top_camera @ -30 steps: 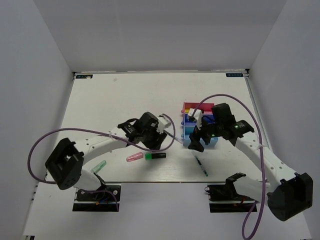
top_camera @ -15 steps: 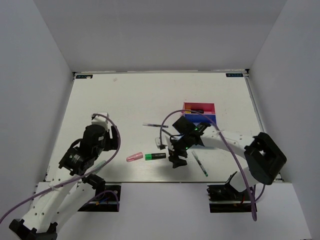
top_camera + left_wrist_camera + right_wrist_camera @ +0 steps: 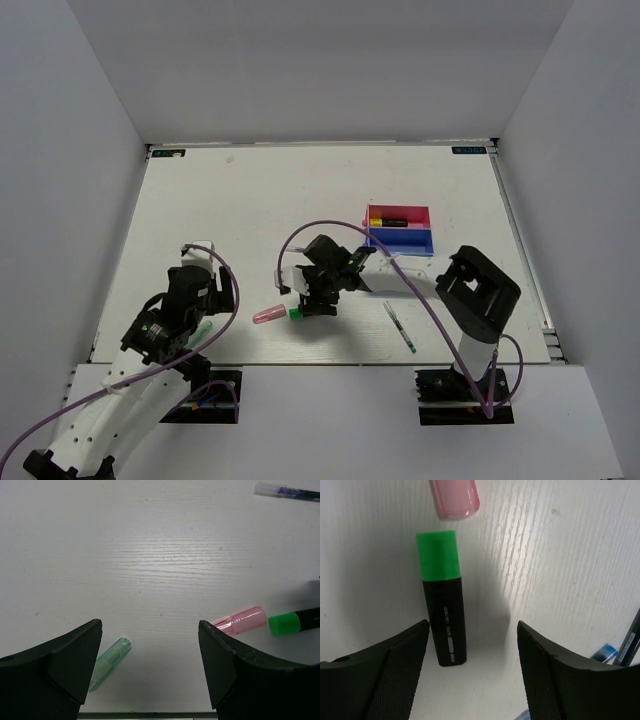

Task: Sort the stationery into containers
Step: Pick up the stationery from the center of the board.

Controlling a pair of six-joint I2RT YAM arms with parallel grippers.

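A green highlighter with a black body point(image 3: 297, 313) lies near the table's front, and a pink highlighter point(image 3: 268, 314) lies just left of it. My right gripper point(image 3: 314, 298) hovers low over the green one. In the right wrist view it is open point(image 3: 472, 672), with the green highlighter point(image 3: 442, 600) between the jaws near the left finger and the pink one point(image 3: 455, 497) beyond. My left gripper point(image 3: 197, 312) is open and empty point(image 3: 150, 665) beside a pale green highlighter point(image 3: 110, 662). The pink tray point(image 3: 398, 211) holds an orange-yellow highlighter point(image 3: 388, 221), and the purple-blue tray point(image 3: 400, 240) adjoins it. The light blue tray does not show.
A thin pen with a green end point(image 3: 400, 327) lies front right of the right arm. Another thin pen with blue print point(image 3: 287, 491) lies farther back by the right gripper. White walls enclose the table on three sides. The front edge point(image 3: 150, 714) is just below the left jaws.
My left arm has pulled back from the table's middle to the front left. My right arm has swung from the trays leftward and now sits over the green highlighter.
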